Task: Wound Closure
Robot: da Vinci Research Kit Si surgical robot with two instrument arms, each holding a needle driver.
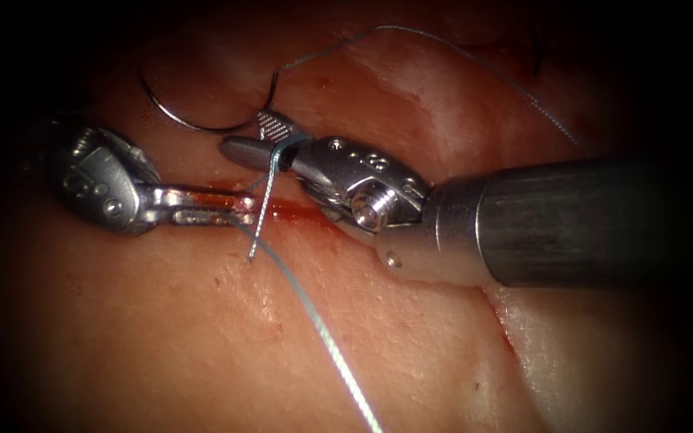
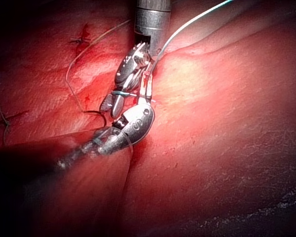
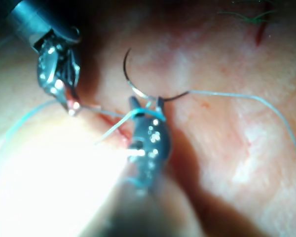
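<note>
Endoscope: your right tool (image 1: 254, 140) had its fingers released, thread (image 1: 282, 154) looped round them. Left tool (image 1: 234, 207) clenched on thread at the cut (image 1: 298, 212). Needle (image 1: 190, 120) lay free on the tissue (image 1: 202, 345), above the cut.
Right wrist: needle (image 3: 130, 81) beside the spread fingers.

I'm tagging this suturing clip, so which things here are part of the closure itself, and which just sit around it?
In the job:
- left tool, shut on the thread
- right tool, jaws open, thread looped round them
- needle, lying free on the tissue
- cut with red fluid

Lying about:
- earlier stitch
</note>
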